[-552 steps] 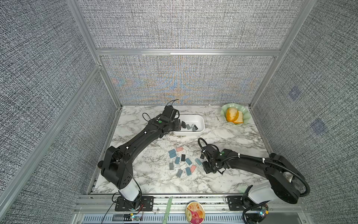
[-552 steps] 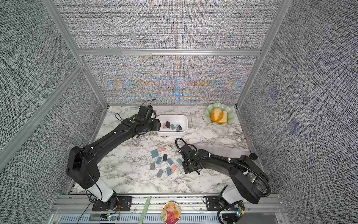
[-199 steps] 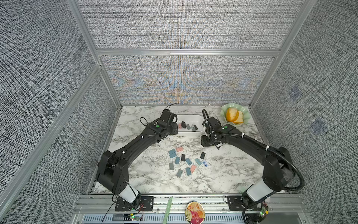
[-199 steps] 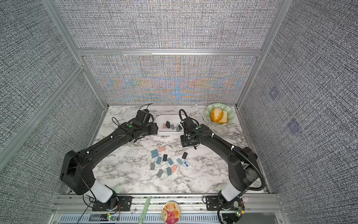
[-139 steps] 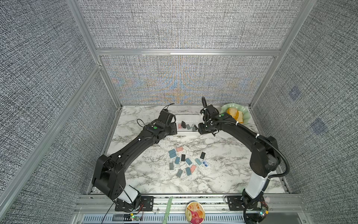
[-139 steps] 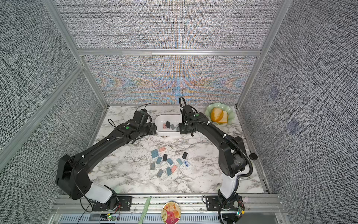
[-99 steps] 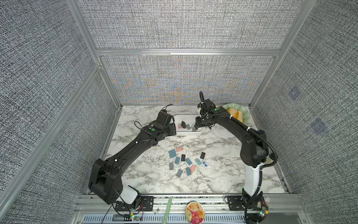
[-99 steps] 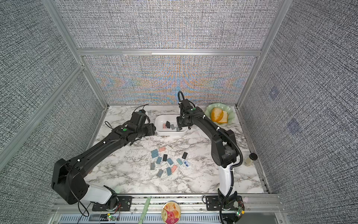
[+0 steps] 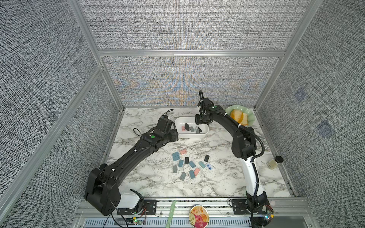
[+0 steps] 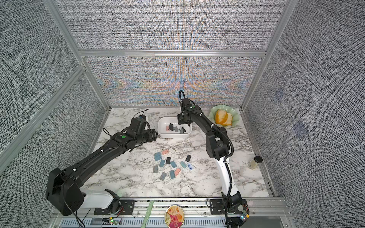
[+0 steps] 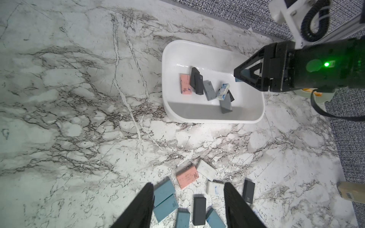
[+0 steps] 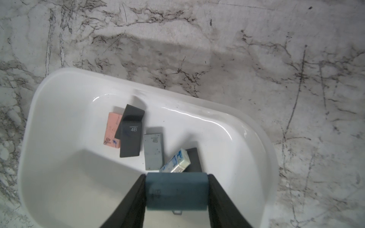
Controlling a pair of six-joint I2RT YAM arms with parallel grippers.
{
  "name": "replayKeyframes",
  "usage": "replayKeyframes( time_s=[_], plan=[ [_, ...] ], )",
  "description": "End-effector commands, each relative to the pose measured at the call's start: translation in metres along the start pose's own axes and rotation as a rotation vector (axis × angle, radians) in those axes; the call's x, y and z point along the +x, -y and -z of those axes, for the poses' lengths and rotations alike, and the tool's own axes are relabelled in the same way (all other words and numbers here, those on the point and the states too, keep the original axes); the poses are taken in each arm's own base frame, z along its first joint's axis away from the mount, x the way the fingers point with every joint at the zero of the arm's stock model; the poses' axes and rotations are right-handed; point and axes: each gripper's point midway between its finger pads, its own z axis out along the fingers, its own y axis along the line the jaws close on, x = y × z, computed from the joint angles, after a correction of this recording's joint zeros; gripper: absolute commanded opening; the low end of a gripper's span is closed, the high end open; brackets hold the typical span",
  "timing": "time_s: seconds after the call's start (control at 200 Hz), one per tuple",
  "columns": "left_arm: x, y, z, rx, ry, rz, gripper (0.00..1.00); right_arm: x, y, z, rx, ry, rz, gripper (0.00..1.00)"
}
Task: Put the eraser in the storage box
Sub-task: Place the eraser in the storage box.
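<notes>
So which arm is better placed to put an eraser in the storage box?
Right. The right claw grips a blue eraser over the storage box; the left claw is open, empty, outside it.

The right gripper's (image 12: 176, 178) fingers (image 12: 128, 207) look like matt black plastic. The blue eraser (image 12: 175, 191) between them is dull and matt. Under it, the storage box (image 12: 65, 122) is glossy, smooth white plastic. The tabletop (image 12: 256, 49) is smooth and marble-patterned. Beyond, the walls (image 9: 187, 25) look like coarse woven cloth, framed in brushed metal rails (image 9: 189, 53).
</notes>
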Motion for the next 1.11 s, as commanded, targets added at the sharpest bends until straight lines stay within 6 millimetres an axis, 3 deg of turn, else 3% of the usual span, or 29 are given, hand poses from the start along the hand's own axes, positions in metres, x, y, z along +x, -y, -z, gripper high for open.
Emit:
replayKeyframes(
  time_s=[0.0,0.115,0.31,0.565,0.685,0.891,1.101],
  plan=[
    [-0.004,0.002,0.003,0.014,0.021,0.016,0.58,-0.002,-0.002,-0.007,-0.011,0.0,-0.026,0.5],
    [-0.003,0.001,0.005,0.01,0.024,0.018,0.59,-0.001,-0.001,-0.016,-0.011,-0.003,-0.043,0.51],
    [-0.002,-0.001,0.005,0.004,0.024,0.017,0.58,0.002,-0.001,-0.023,-0.01,-0.006,-0.052,0.61],
    [0.001,-0.002,0.005,0.006,0.02,0.022,0.59,-0.005,-0.002,-0.009,-0.013,0.016,-0.049,0.65],
    [0.007,-0.005,0.005,0.002,0.003,0.01,0.59,-0.012,-0.009,0.014,-0.032,0.046,-0.04,0.65],
    [0.042,-0.018,-0.002,-0.041,-0.102,0.004,0.59,-0.023,-0.026,0.072,-0.063,0.137,-0.003,0.65],
    [0.076,-0.024,-0.012,-0.075,-0.182,-0.009,0.59,-0.016,-0.037,0.133,-0.085,0.228,0.022,0.65]
  ],
)
